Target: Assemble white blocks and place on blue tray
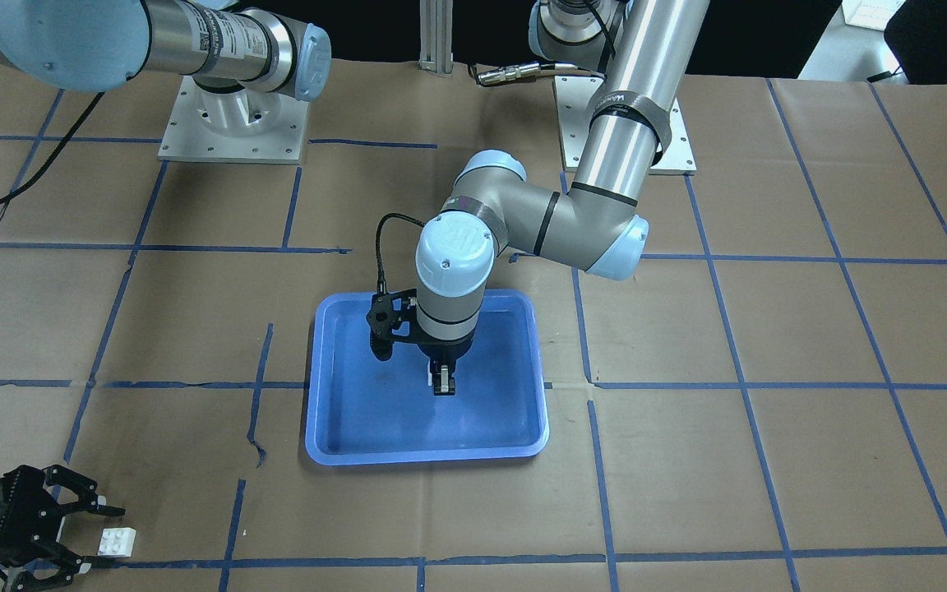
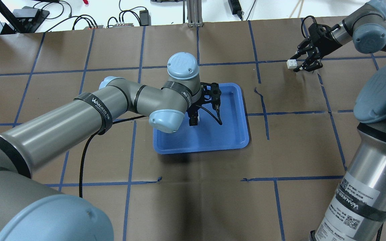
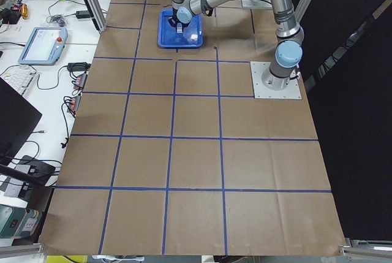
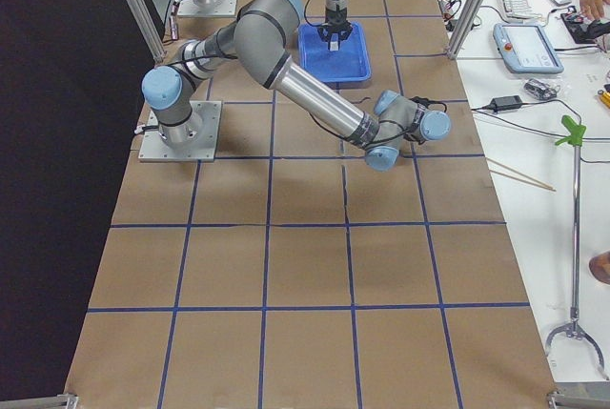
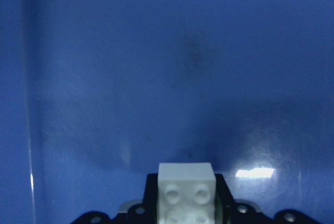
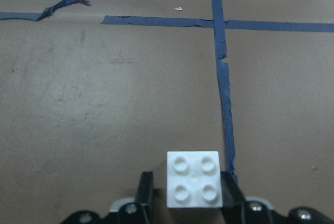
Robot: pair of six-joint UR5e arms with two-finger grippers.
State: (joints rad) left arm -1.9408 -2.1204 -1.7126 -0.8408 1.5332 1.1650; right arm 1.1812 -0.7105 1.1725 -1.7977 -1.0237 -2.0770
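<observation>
Blocks are not joined yet: one block [image 5: 186,190] is pinched in the left gripper [image 1: 442,385] over the tray [image 1: 342,427]. The other block [image 6: 194,179] sits on the table [image 1: 687,460] far away, between the right gripper's [image 1: 102,536] spread fingers. Joining them is left to do.

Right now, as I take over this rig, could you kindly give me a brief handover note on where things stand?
Left gripper: shut on one small white studded plastic brick, held over the shallow blue plastic tray; I cannot tell whether it touches the floor.
Right gripper: open, fingers either side of the second white brick, which lies on the brown paper table, far from the tray.
Done: one brick in hand over the tray.
Left: grasp the second brick, join the two, set the pair on the tray.
</observation>
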